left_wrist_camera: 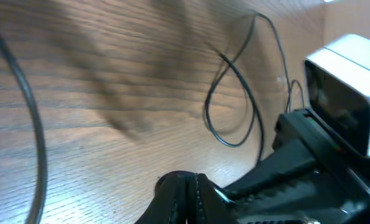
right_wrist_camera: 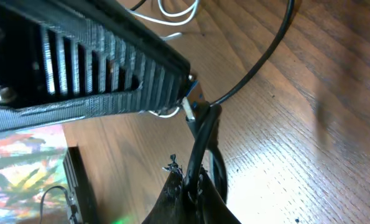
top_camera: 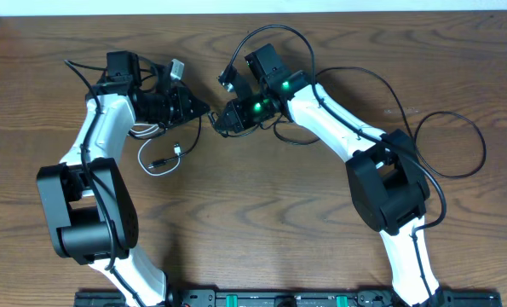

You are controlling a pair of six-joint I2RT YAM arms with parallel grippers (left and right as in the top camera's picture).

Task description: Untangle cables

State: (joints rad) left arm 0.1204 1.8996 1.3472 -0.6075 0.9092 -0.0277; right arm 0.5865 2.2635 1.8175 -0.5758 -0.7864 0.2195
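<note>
The right gripper (right_wrist_camera: pixel 191 182) is clamped on a black cable (right_wrist_camera: pixel 200 140) — the cord rises from between its fingertips, kinks beside a small silver plug (right_wrist_camera: pixel 189 110) and curves away over the table (right_wrist_camera: pixel 284 155). The left gripper (top_camera: pixel 198 111) meets it tip to tip near the table's middle with its jaws closed; whether it pinches anything I cannot tell. Just beside it lie a white cable (top_camera: pixel 145 130) and a thin plug-ended cable (top_camera: pixel 163 160) — a wide black loop (top_camera: pixel 466 141) lies well apart, by the right arm.
</note>
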